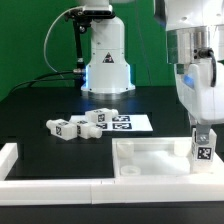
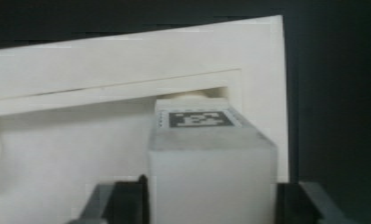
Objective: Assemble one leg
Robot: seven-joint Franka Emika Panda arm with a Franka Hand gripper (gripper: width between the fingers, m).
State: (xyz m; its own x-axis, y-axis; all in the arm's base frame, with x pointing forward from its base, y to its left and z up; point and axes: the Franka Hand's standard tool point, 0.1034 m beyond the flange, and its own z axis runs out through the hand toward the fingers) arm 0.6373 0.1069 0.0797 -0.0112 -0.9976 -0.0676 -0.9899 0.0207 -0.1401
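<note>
My gripper (image 1: 202, 140) is shut on a white leg (image 1: 203, 148), a stubby post with a black-and-white tag on its side. It holds the leg upright over the exterior view's right-hand corner of the wide white rimmed panel (image 1: 150, 160). In the wrist view the leg (image 2: 208, 150) fills the gap between my dark fingers (image 2: 121, 203), its tagged end toward the panel's inner corner (image 2: 200, 92). I cannot tell whether the leg touches the panel.
Several more tagged white legs (image 1: 78, 124) lie loose in the middle, next to the marker board (image 1: 128, 122). A white rail (image 1: 12, 165) bounds the exterior view's left and front. My own arm's base (image 1: 106, 62) stands at the back.
</note>
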